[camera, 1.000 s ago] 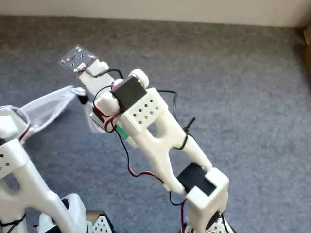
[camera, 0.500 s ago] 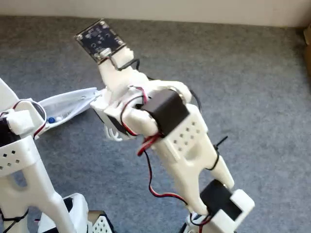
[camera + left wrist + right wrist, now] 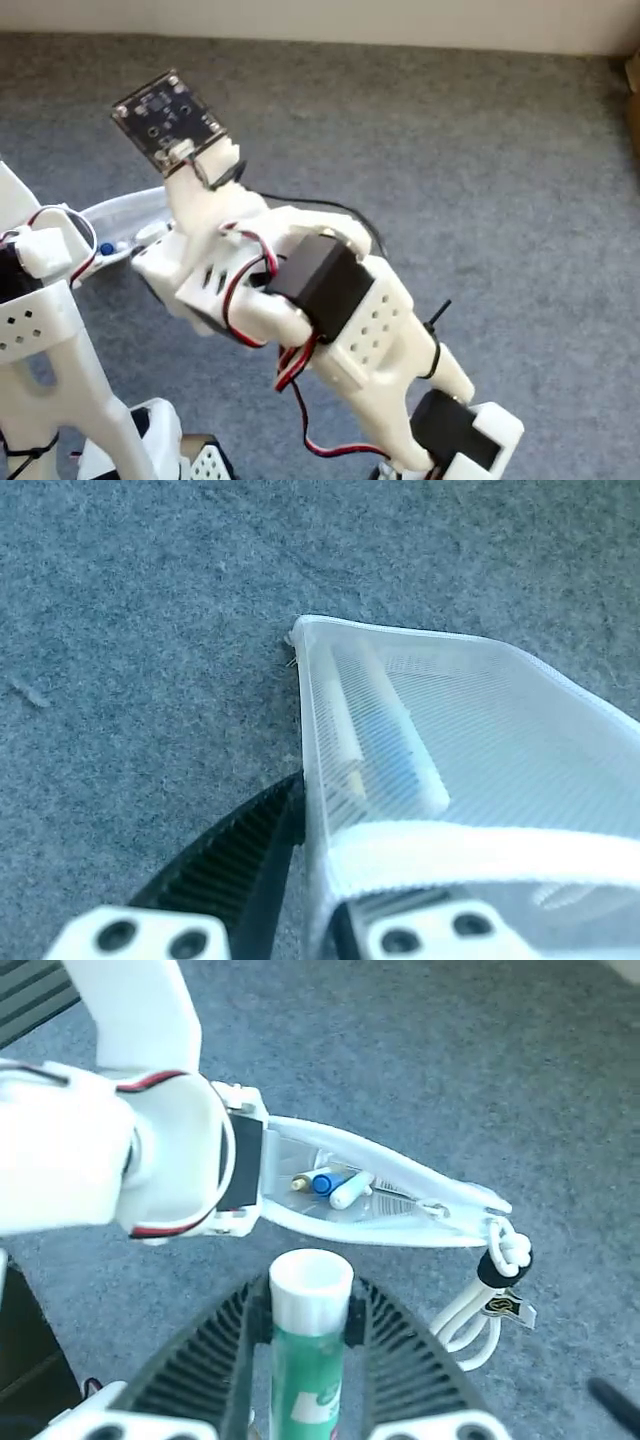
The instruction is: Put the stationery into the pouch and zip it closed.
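Observation:
The white mesh pouch (image 3: 360, 1195) is held above grey carpet with its mouth open; a blue-capped pen (image 3: 322, 1181) and a white pen (image 3: 350, 1189) rest inside. My left gripper (image 3: 315, 870) is shut on one end of the pouch (image 3: 450, 740), where the pens (image 3: 385, 745) show through the mesh. My right gripper (image 3: 308, 1305) is shut on a green glue stick (image 3: 308, 1370) with a white cap, held just short of the pouch's mouth. In the high view the right arm (image 3: 320, 300) covers most of the pouch (image 3: 125, 212).
A white zip cord with a small tag (image 3: 490, 1285) trails from the pouch's far end. The left arm (image 3: 40, 300) stands at the left edge. Grey carpet (image 3: 500, 180) stretches to the right and back, up to a pale wall.
The right arm has swung left and higher with the glue stick, and now hangs over the pouch's mouth. The left arm still holds the pouch's end.

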Tool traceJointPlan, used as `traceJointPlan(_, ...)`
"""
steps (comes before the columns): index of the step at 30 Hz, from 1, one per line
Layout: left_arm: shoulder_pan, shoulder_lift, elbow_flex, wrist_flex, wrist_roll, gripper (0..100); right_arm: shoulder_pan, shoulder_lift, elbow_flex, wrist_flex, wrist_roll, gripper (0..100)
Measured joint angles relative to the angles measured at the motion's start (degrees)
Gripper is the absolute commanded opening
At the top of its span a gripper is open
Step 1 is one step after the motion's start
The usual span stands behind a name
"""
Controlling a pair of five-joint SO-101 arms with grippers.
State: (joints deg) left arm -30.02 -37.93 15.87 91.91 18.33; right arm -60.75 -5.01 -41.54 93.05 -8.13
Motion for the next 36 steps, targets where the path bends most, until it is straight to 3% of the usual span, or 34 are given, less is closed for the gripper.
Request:
traceJointPlan(14,0.0,0.0,0.7,0.0,0.0,1,-7.56,-1.58,0.18,7.03,9.76,0.4)
traceJointPlan(20,0.0,-0.79,2.11,-0.18,0.0,1,-10.99,-11.6,14.07,5.8,16.53,0.4)
traceJointPlan(36,0.0,-0.79,2.11,-0.18,0.0,1,-3.78,-31.21,48.97,-41.93,17.58,0.4)
